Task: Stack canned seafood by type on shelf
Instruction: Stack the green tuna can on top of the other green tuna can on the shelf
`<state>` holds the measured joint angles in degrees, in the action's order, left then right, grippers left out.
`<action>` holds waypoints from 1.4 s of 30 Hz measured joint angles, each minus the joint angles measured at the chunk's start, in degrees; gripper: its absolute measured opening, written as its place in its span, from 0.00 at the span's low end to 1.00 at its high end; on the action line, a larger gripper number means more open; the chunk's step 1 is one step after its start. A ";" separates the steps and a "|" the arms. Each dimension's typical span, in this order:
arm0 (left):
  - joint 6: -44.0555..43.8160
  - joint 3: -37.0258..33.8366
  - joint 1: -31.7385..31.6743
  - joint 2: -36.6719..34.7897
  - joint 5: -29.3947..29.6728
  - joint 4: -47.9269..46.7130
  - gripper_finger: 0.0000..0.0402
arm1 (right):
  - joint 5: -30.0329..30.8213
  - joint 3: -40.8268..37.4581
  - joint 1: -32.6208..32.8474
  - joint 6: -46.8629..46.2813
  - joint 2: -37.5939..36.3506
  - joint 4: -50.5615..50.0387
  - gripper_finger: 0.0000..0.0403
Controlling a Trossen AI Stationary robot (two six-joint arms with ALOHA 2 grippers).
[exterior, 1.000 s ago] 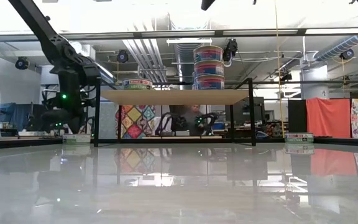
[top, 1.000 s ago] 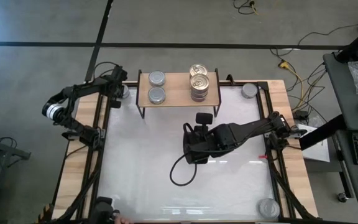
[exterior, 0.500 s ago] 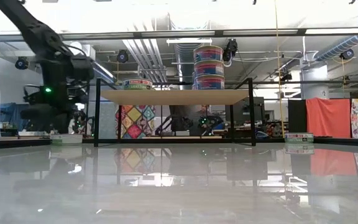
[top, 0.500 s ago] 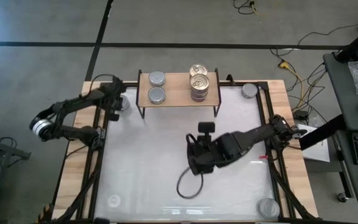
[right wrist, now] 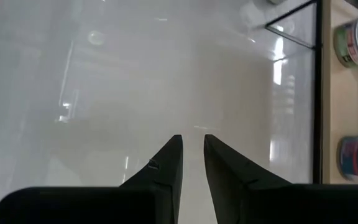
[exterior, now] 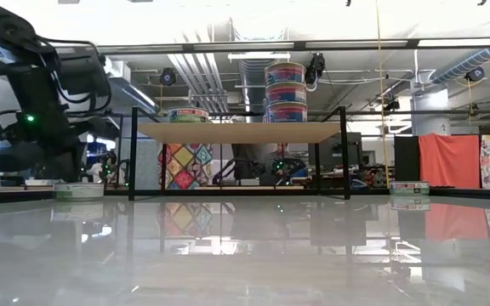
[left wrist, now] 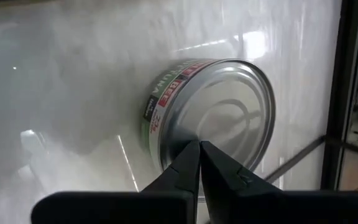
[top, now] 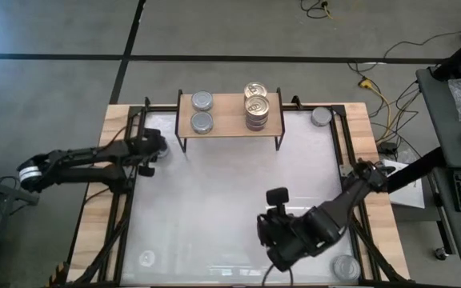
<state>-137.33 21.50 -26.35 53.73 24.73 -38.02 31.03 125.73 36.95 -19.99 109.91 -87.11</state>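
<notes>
High view first: the shelf (top: pixel 230 132) stands at the far edge of the table (top: pixel 230 200), in the middle. On its left half sit two tins with silver lids (top: pixel 202 101), one behind the other. On its right half you can see two gold lids (top: pixel 256 90) close together. From the low view the gold tins (exterior: pixel 286 91) make a pile three high, and a tin with a green label (exterior: pixel 188 114) sits to the left of it on the same board.

Three more silver tins are down on the table. One tin (top: pixel 321 117) is in the far right corner. One tin (top: pixel 345 266) is in the near right corner. The third tin (left wrist: pixel 210 118) is by the left edge, right at the left gripper (left wrist: pixel 199 146).

That makes two arms and two grippers. The left gripper has its two fingers pressed tight together. Their tips sit at the rim of that tin's silver lid, and they do not pinch it. From the low view this tin (exterior: pixel 79 190) rests flat on the table under the arm.

The right gripper (right wrist: pixel 191 155) is over the near right part of the table. Its two fingers have a thin gap between them, with nothing in it. It is well apart from the shelf.
</notes>
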 joint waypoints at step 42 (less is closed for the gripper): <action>78.43 54.69 62.73 41.30 24.68 -10.16 0.00 | 0.63 0.00 8.42 4.66 -0.74 0.48 0.17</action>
<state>-58.89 76.19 36.38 95.03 49.41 -48.18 31.66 125.73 45.36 -15.33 109.16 -86.63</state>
